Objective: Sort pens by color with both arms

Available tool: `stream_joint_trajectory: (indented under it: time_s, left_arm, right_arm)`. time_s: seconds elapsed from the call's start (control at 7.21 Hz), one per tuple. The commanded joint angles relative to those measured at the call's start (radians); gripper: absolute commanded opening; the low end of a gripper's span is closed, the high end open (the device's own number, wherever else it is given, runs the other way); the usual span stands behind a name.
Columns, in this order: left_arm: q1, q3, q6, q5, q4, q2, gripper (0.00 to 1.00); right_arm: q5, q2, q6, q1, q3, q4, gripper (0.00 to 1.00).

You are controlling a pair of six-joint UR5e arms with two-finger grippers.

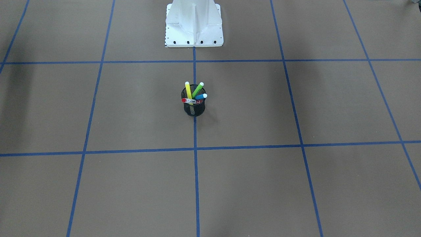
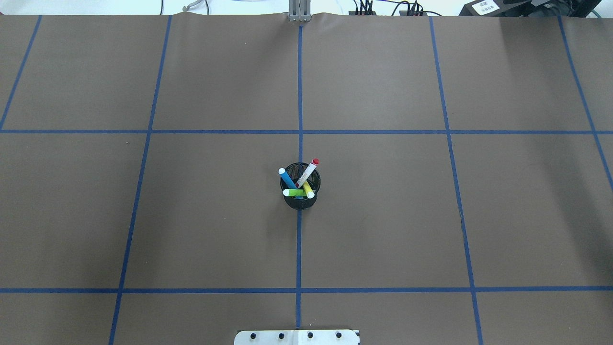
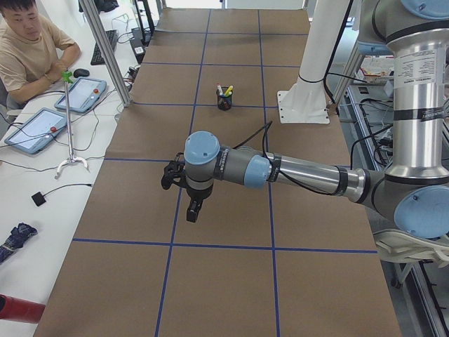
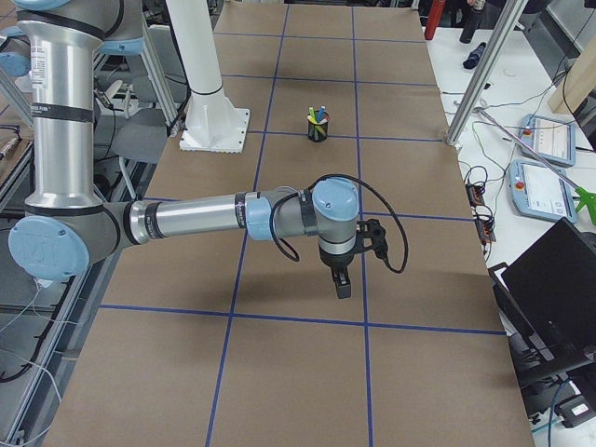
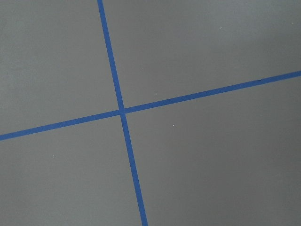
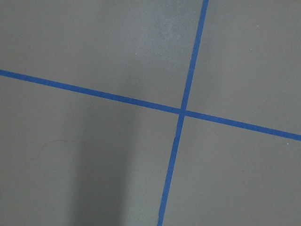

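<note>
Four pens stand in a black mesh cup (image 1: 194, 111) at the table's centre, on the middle tape line. In the front-facing view they are a yellow pen (image 1: 188, 90), a green pen (image 1: 197, 89), a blue pen (image 1: 201, 96) and a white pen with a red cap (image 1: 190, 100). The overhead view shows the cup (image 2: 300, 203) too. The left gripper (image 3: 195, 208) shows only in the exterior left view, hanging above the table far from the cup. The right gripper (image 4: 342, 284) shows only in the exterior right view, likewise far off. I cannot tell whether either is open or shut.
The white pedestal base (image 1: 194, 26) stands behind the cup. Blue tape lines divide the brown table into squares. An operator (image 3: 28, 49) sits at a side desk with tablets (image 3: 35, 128). A laptop (image 4: 559, 279) sits beyond the far edge.
</note>
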Motion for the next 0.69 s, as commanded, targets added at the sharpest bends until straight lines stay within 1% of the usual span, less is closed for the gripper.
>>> stream_joint_trajectory:
  time_s: [0.0,0.28,0.42,0.55]
  left_arm:
    - [0.0,-0.008,0.002,-0.002,-0.003,0.0,1.0]
    - [0.0,-0.009,0.0,0.005,0.001,-0.002,1.0]
    - [0.0,-0.029,0.0,0.002,0.0,-0.003,1.0]
    - [0.0,-0.076,-0.001,0.006,0.0,-0.003,1.0]
  right_arm:
    - [-0.002,-0.009,0.005,0.0,-0.008,0.096,1.0]
    - [-0.002,0.003,0.006,0.0,-0.006,0.159,1.0]
    - [-0.002,0.007,0.006,0.0,0.004,0.179,1.0]
    - [0.002,0.007,0.006,0.0,-0.007,0.228,1.0]
